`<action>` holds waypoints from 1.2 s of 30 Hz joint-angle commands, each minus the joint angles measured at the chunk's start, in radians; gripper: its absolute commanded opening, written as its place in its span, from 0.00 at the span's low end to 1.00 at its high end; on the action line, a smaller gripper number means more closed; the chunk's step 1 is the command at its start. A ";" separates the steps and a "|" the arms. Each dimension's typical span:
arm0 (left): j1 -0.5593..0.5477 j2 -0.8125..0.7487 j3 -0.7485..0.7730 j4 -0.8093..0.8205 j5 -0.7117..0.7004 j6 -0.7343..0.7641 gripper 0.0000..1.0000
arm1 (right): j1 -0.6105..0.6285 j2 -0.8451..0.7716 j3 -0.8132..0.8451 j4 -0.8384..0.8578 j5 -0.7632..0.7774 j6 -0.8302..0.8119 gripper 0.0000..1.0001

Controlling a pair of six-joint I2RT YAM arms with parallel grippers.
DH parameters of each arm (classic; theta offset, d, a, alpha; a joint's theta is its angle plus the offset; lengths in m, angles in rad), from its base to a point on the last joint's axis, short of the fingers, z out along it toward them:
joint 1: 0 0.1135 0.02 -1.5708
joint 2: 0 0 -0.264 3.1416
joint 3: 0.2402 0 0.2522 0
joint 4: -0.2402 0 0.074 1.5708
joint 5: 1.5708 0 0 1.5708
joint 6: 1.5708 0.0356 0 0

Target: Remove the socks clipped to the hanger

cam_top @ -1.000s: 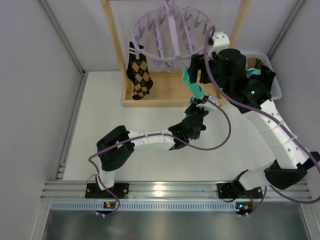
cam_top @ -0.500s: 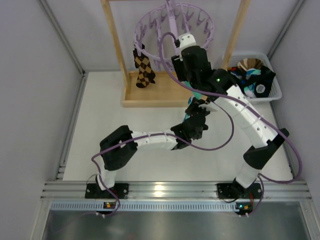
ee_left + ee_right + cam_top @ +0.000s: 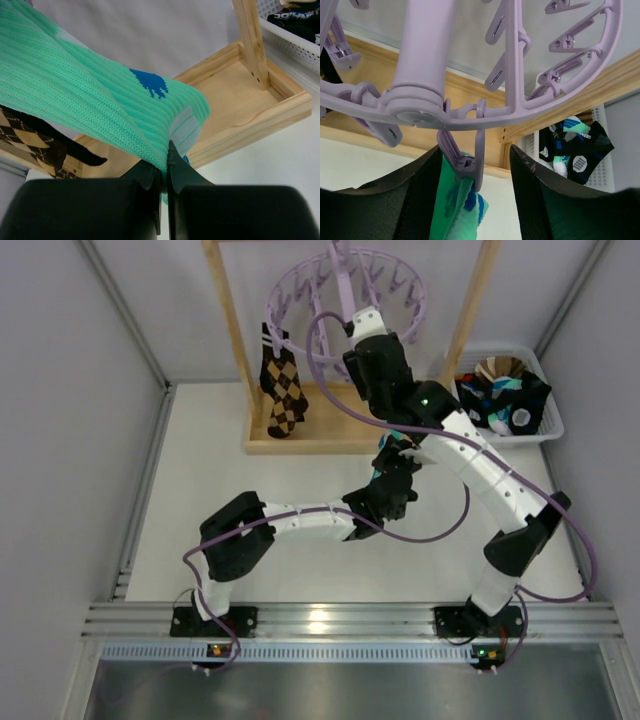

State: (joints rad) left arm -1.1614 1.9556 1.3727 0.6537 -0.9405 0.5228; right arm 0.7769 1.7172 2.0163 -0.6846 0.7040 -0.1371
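left tool (image 3: 165,165) pinches shut on the lower end of the mint sock (image 3: 90,95), right tool (image 3: 475,165) stands part-open astride the peg (image 3: 465,160) clipping that sock to the lilac hanger (image 3: 520,107) just above it, an argyle sock (image 3: 283,390) hangs clipped to its left, and several socks (image 3: 500,400) lie in the basket (image 3: 553,420).

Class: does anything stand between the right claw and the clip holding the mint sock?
Nothing visible does. The right claw is open around the clip, which pinches the mint sock; the left claw grips the sock lower down.

One hanger (image 3: 422,50), one mint sock (image 3: 75,95), one argyle sock (image 3: 283,390), one basket (image 3: 556,420).
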 commanded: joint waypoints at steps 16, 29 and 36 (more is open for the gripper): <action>-0.026 -0.041 -0.007 -0.045 0.066 -0.085 0.00 | 0.041 0.013 -0.051 0.211 0.046 -0.053 0.19; 0.040 -0.324 -0.216 -0.310 0.320 -0.562 0.00 | 0.021 -0.066 -0.108 0.128 -0.227 0.103 0.66; 0.224 -0.566 -0.472 -0.404 0.722 -0.897 0.00 | -0.118 -0.325 -0.321 0.166 -0.632 0.257 0.88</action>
State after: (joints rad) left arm -1.0092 1.4738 0.9916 0.2966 -0.4278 -0.1562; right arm 0.7303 1.5360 1.7309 -0.5457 0.2779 0.0238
